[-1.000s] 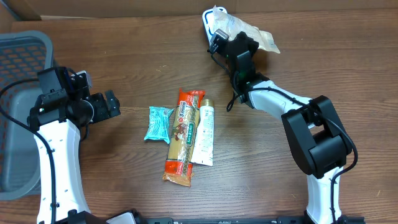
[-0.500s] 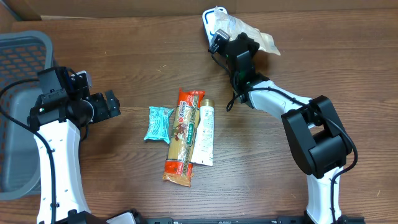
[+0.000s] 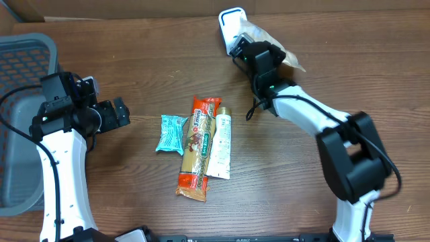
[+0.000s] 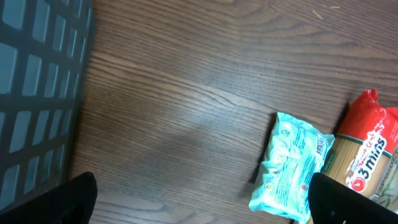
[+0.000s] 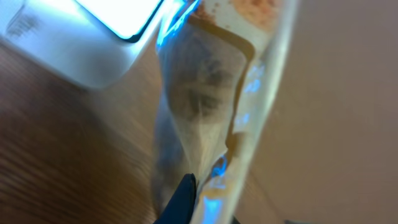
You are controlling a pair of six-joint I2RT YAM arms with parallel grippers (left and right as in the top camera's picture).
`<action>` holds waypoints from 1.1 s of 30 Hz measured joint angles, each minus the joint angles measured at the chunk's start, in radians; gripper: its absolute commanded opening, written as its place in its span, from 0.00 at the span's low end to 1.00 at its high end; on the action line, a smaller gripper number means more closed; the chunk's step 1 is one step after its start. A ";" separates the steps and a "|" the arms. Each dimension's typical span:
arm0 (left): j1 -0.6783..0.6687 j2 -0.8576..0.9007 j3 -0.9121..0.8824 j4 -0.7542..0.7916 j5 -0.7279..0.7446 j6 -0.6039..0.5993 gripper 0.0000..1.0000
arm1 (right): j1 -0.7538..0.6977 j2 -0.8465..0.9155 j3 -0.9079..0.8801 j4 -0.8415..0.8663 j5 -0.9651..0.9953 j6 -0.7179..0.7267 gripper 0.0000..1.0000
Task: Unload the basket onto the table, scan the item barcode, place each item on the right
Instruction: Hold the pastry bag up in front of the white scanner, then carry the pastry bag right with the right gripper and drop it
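Observation:
My right gripper (image 3: 254,55) is shut on a clear, tan-filled bag (image 3: 290,59), held just right of the white scanner (image 3: 230,21) at the table's back edge. In the right wrist view the bag (image 5: 208,93) stands on edge in front of the camera, lit blue along its seam, with the scanner (image 5: 87,43) at upper left and one dark fingertip (image 5: 185,196) pressed to the bag. No barcode shows. My left gripper (image 3: 119,113) hangs open over bare wood at the left, its jaws wide in the left wrist view (image 4: 199,205), holding nothing.
A teal packet (image 3: 170,133), a red-and-tan pasta pack (image 3: 196,148) and a white tube (image 3: 221,142) lie side by side mid-table. A grey mesh basket (image 3: 20,81) stands at the left edge. The teal packet (image 4: 292,165) lies by my left gripper's right finger.
The right arm has drawn the bag rightward off the scanner, so the scanner's white face now shows. The left arm has not moved.

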 measured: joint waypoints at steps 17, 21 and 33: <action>0.000 0.000 0.000 0.000 0.000 0.000 0.99 | -0.266 -0.652 0.007 -0.717 -0.911 1.019 0.04; 0.000 0.000 0.000 0.000 0.000 0.000 0.99 | -0.439 -0.696 0.008 -0.888 -1.120 1.146 0.04; 0.000 0.000 0.000 0.000 0.000 0.000 1.00 | -0.762 -0.699 -0.401 -0.728 -1.291 1.225 0.04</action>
